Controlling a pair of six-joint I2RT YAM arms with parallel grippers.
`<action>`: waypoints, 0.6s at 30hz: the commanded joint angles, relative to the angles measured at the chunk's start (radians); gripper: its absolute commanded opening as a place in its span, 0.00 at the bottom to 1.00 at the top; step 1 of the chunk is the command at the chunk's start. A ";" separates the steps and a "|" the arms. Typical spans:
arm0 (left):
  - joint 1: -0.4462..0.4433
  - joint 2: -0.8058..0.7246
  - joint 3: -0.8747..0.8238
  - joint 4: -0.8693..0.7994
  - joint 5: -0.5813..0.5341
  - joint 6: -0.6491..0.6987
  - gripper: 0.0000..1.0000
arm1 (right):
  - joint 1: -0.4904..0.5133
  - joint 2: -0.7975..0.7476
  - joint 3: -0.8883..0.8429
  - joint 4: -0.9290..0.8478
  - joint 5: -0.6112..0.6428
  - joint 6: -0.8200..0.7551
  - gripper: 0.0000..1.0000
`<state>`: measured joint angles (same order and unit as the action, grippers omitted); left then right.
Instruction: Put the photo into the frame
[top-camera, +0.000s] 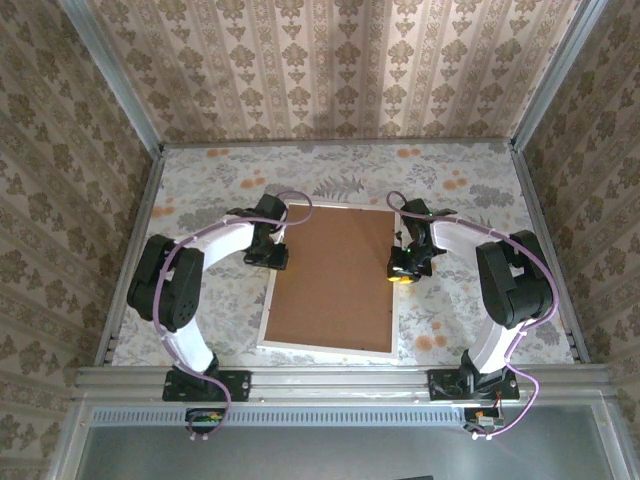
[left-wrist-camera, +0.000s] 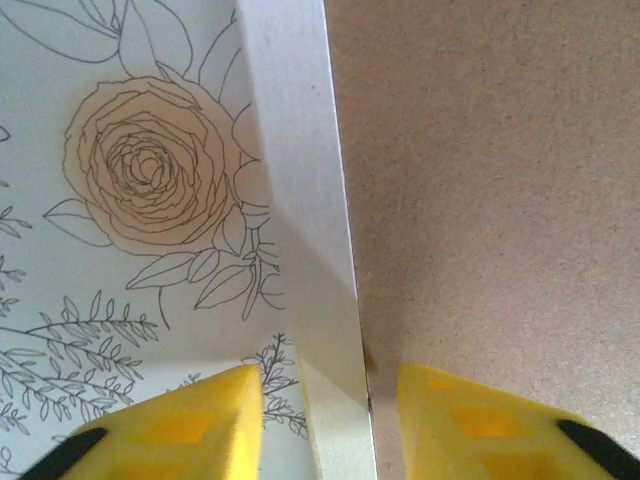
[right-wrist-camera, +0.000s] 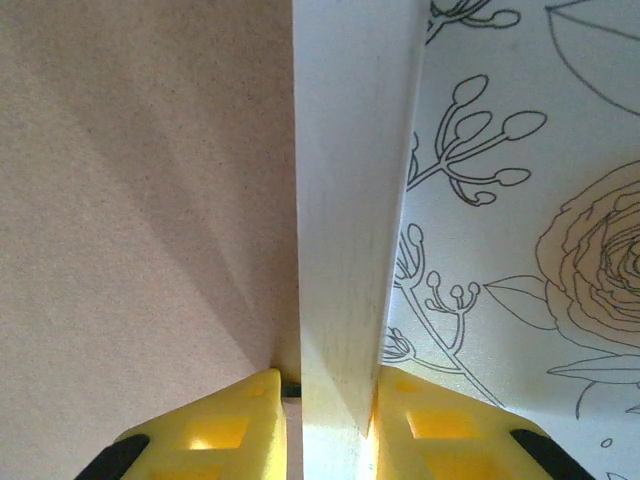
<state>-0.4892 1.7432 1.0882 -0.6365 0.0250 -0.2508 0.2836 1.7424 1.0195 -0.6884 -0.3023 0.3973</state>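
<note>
The white frame (top-camera: 325, 349) lies flat at the table's middle, with a plain brown board (top-camera: 335, 275) covering its back. The photo is hidden. My left gripper (top-camera: 268, 255) is at the frame's left rail near the far corner. In the left wrist view it (left-wrist-camera: 328, 385) straddles the white rail (left-wrist-camera: 300, 200), open, with a gap on each side. My right gripper (top-camera: 403, 268) is at the right rail. In the right wrist view it (right-wrist-camera: 328, 390) is part open around the rail (right-wrist-camera: 350, 180), with a small gap beside its left yellow finger.
The floral tablecloth (top-camera: 210, 200) spreads around the frame, with bare room to its left, right and far side. Patterned walls close in the table on three sides. A metal rail (top-camera: 340, 378) runs along the near edge, by the arm bases.
</note>
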 joint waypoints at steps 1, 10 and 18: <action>0.015 -0.030 0.040 -0.042 -0.006 0.002 0.45 | 0.000 0.050 -0.006 0.025 0.018 -0.013 0.26; 0.126 0.006 0.098 0.057 0.123 -0.036 0.49 | 0.000 0.076 0.016 0.033 0.001 -0.024 0.28; 0.182 0.139 0.247 0.058 0.164 0.000 0.36 | 0.000 0.088 0.030 0.035 -0.015 -0.034 0.29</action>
<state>-0.3183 1.8374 1.2881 -0.5716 0.1509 -0.2668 0.2783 1.7721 1.0489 -0.7181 -0.3195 0.3874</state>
